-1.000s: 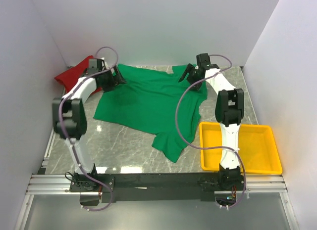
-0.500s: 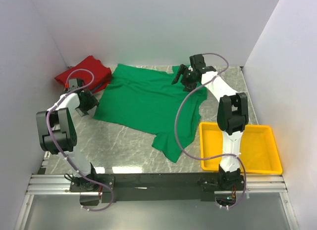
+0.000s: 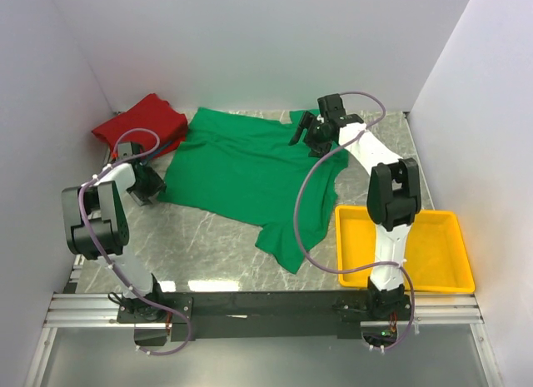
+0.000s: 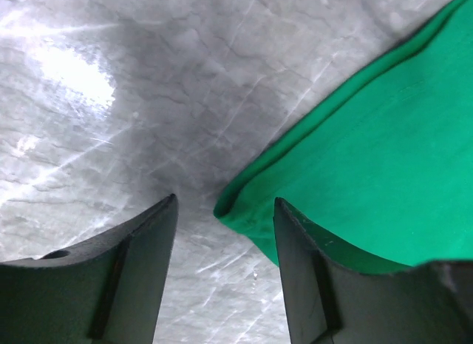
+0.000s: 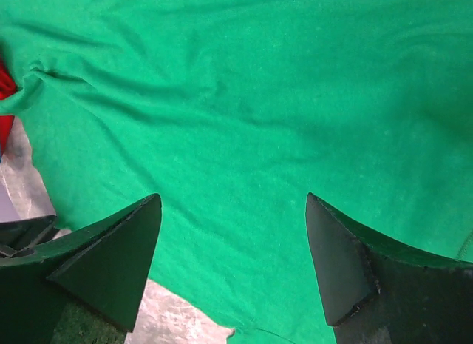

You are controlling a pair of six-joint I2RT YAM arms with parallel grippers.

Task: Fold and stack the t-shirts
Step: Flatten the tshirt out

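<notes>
Item: bright green cotton short-sleeved t-shirt (image 3: 250, 166), spread open and unfolded across the middle of the table, one part trailing toward the near edge.
Companion item: red cotton t-shirt (image 3: 141, 121), folded in the far-left corner, just beside the green one's far-left edge.
Stage, as judged: first fold of the green shirt not yet made; taking hold of corners in hand.
Left gripper (image 4: 224, 211): low over the shirt's near-left hem corner; jaws apart, the doubled hem tip lying between the fingers, not pinched.
Right gripper (image 5: 233, 200): above the far-right part of the green shirt; jaws spread wide, nothing between them, plain cloth beneath.
Advice, left: lower until the fingertips meet the stone, then pinch both layers of the hem a little inward from the tip, to avoid the corner slipping out.
Advice, right: seek the matching edge or corner rather than mid-panel cloth; a grab there would likely bunch the fabric.
Advice, both: lift together and evenly, keeping the edge taut between the two holds.
Surface: grey marbled tabletop (image 3: 200, 245), glossy; cloth likely to slide on it if dragged.
Bystander: yellow plastic tray (image 3: 454, 225), near right, beside the shirt's trailing part.
</notes>
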